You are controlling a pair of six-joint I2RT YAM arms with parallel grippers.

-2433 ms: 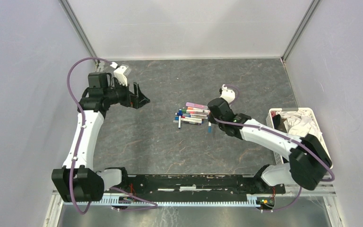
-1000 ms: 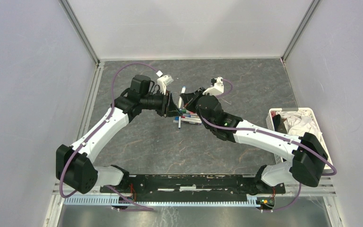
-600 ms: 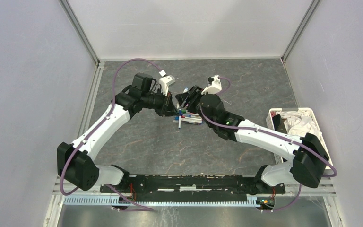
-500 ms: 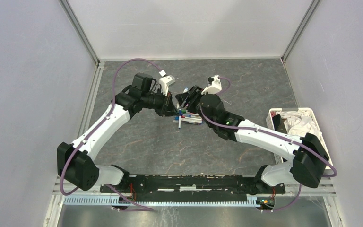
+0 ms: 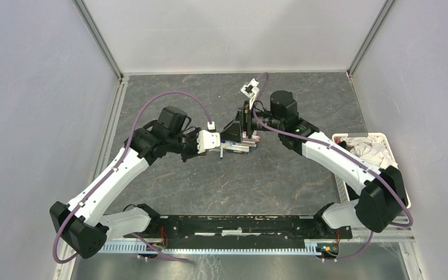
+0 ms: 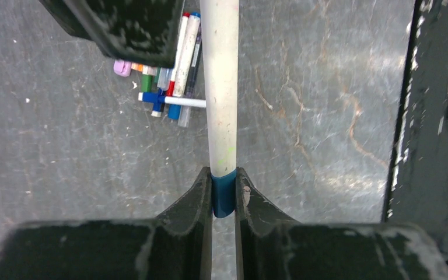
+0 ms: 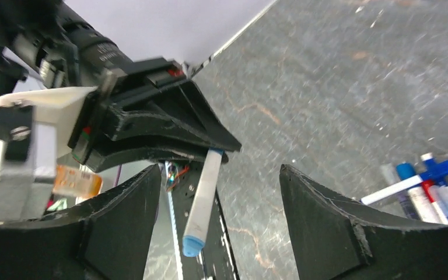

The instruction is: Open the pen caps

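My left gripper is shut on the dark blue end of a white-barrelled pen. The pen sticks straight out from the fingers. In the right wrist view the same pen hangs between my wide-open right fingers, touching neither, and its free end is light blue. My right gripper faces the left gripper over the middle of the table. The other pens lie in a small pile just beside them, with coloured pen caps on their ends.
A white basket holding a white cloth stands at the right edge. Grey walls close in the table on the left, back and right. The black base rail runs along the near edge.
The right gripper has let go of the pen and now stands open, turned to face left. The left gripper has closed on the pen and drawn back a little towards the near side.
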